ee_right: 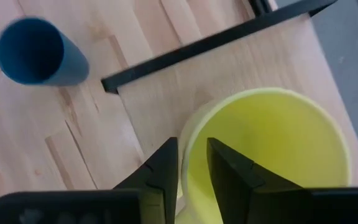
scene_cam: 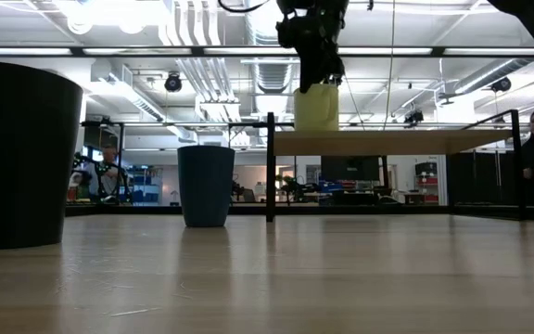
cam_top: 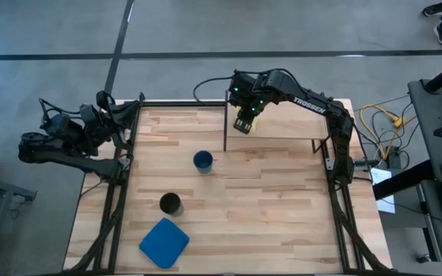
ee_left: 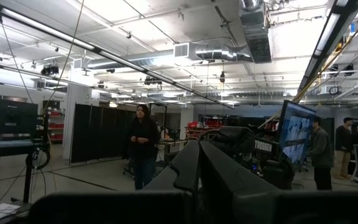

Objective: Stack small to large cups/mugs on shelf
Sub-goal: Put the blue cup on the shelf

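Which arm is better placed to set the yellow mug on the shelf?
Right. The right gripper grips the yellow mug by its rim above the shelf; the left gripper is parked off the table's left edge.

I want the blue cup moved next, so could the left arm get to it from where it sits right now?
Probably yes. The dark blue cup stands alone on the table, open from above, with bare planks toward the left arm, whose left gripper waits folded at the table's left edge.

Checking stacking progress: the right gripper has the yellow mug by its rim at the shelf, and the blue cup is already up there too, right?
Not quite. The blue cup stands on the table, in front of the shelf, as the high view shows. The right gripper does pinch the yellow mug by its rim at the shelf.
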Motion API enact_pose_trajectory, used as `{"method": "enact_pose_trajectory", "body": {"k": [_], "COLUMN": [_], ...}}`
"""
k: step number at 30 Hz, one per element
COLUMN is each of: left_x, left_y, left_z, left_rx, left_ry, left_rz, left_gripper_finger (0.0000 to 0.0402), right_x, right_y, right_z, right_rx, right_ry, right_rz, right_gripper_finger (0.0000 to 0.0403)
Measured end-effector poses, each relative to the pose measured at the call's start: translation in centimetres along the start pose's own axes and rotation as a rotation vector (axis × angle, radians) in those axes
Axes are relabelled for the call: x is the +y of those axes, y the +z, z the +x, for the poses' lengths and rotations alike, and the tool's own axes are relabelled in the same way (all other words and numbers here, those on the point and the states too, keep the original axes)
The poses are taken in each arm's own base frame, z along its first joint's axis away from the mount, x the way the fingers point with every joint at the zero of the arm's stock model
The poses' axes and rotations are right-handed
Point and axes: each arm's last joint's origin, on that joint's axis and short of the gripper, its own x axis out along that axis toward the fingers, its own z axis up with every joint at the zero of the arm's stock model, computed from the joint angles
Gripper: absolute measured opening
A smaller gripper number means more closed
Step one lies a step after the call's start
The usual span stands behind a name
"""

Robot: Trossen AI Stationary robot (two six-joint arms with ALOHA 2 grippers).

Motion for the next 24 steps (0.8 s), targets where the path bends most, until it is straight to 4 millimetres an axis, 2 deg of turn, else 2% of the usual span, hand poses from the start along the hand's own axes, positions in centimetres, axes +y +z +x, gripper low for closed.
{"method": "enact_pose_trajectory", "body": {"k": [8,12,17,24], "left_x": [0.0,0.0,0.0,0.0], "left_y": [0.0,0.0,0.0,0.0], "left_z": [0.0,0.0,0.0,0.0], "left_rx": [0.000,0.000,0.000,0.000], "left_ry": [0.001,0.000,0.000,0.000], "left_rz": [0.000,0.000,0.000,0.000], "left_gripper_finger": [0.0001,0.0001,0.0001,0.0001], "right_x": [0.1,1.0,3.4,8.4], "right_y": [0.3,0.2,0.2,-0.4], "right_z": [-2.4,-3.8,-5.0,-5.5], "right_rx": [-0.054,-0.080,-0.118,-0.138], "right_ry": [0.004,0.017,0.050,0.115], "right_rz": [0.065,0.085,0.040,-0.052], "right_gripper_finger": [0.0078,0.0078,0.0064,0.0062]}}
